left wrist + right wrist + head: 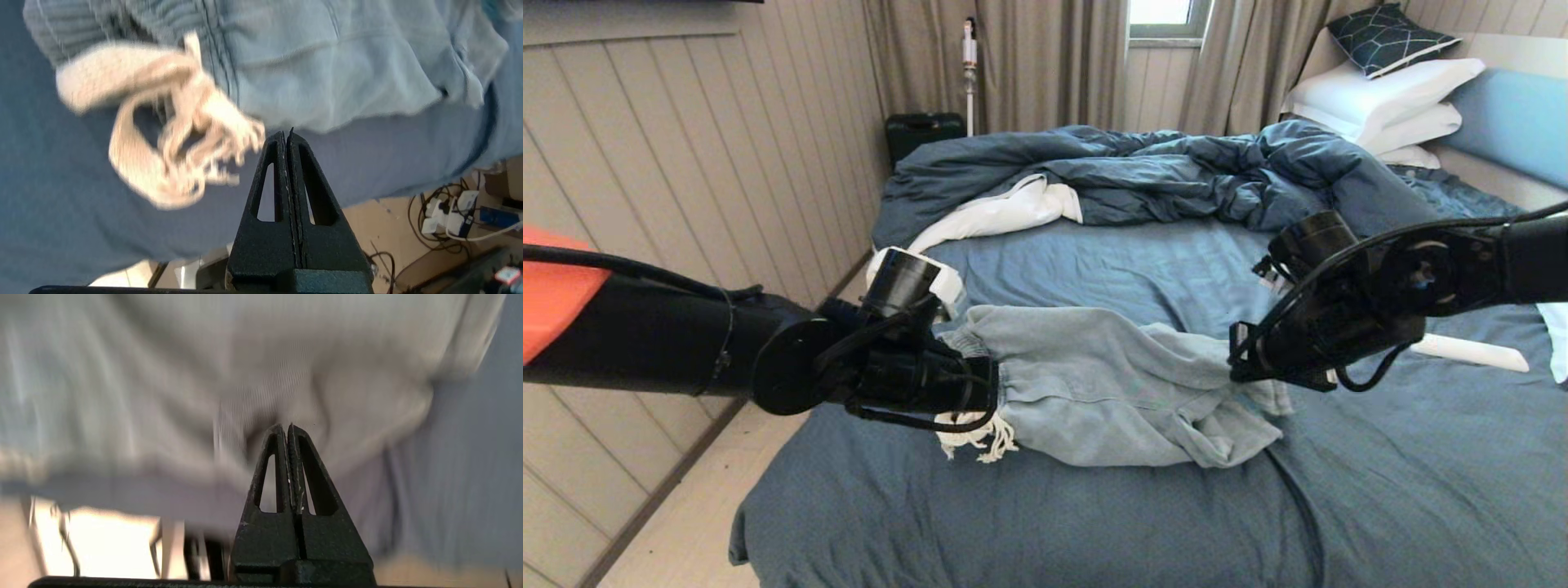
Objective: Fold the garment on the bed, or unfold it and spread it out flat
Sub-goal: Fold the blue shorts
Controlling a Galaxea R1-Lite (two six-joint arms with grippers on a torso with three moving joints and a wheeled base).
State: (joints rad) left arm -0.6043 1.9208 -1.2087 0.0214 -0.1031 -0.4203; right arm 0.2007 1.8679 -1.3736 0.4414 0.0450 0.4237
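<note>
So, head view first: the garment (1094,384), those pale blue shorts, is lying rumpled on the bed (1054,523) roughly in the middle of the near half, waistband toward the bed's left edge and legs bunched toward the centre. The white frayed drawstring (976,441) hangs out at the waistband end. The left gripper (980,384) sits right at that waistband, just above the drawstring, though from here you can't really see its tips. The right gripper (1245,363) is at the other end, over the crumpled leg hems. Further back there's the rumpled dark duvet (1143,175) along the far side of the bed, and white pillows (1380,106) stacked at the headboard corner.

Left wrist view: the jaws of the left gripper (287,136) are clenched tight together with nothing between them. The tip sits over bare sheet just beside the lower edge of the shorts (335,69), not touching the fabric as far as I can tell. The drawstring (175,134) is looped and tangled just beside it, blurry.

Right wrist view: pretty smeared, but the right gripper (286,430) also has its jaws nearly shut. The tip is in front of a fold of the pale fabric (163,375); can't tell if it's actually touching. Bed sheet (470,477) shows off to one side.
</note>
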